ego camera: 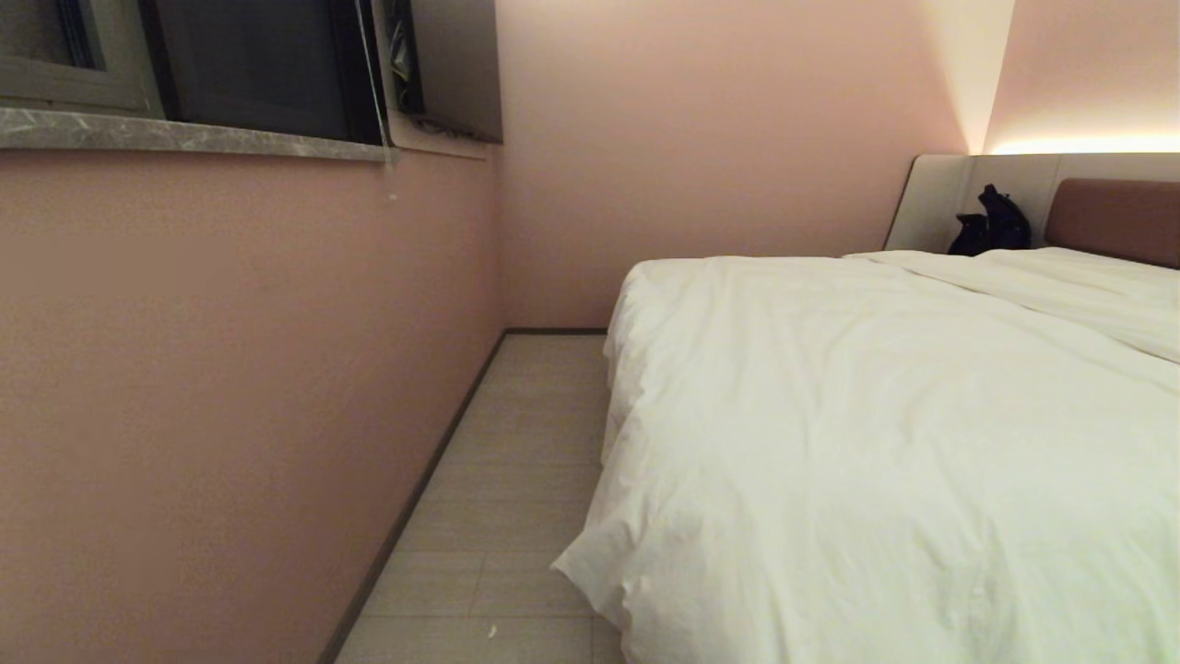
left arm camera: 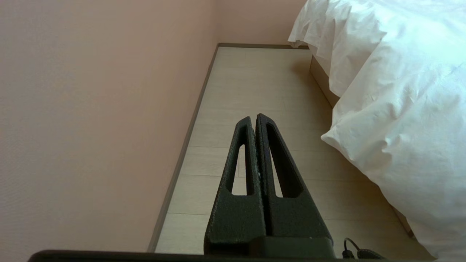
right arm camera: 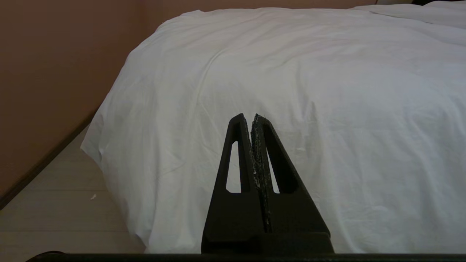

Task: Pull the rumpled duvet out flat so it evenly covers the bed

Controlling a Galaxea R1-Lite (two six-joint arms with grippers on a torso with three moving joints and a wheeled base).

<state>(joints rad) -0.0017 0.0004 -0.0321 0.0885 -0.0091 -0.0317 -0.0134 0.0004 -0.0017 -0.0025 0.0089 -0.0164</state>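
Draping over the bed and down its near corner, the duvet lies wrinkled while the left gripper and right gripper hang pressed together, empty.

Dim, warm glow above headboard

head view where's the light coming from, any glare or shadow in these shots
Head view: a warm strip glows above the headboard, glaring on the wall, and the duvet looks yellowish. Left wrist view: the duvet's overhang shadows the floor. Right wrist view: even, dim light, no glare.
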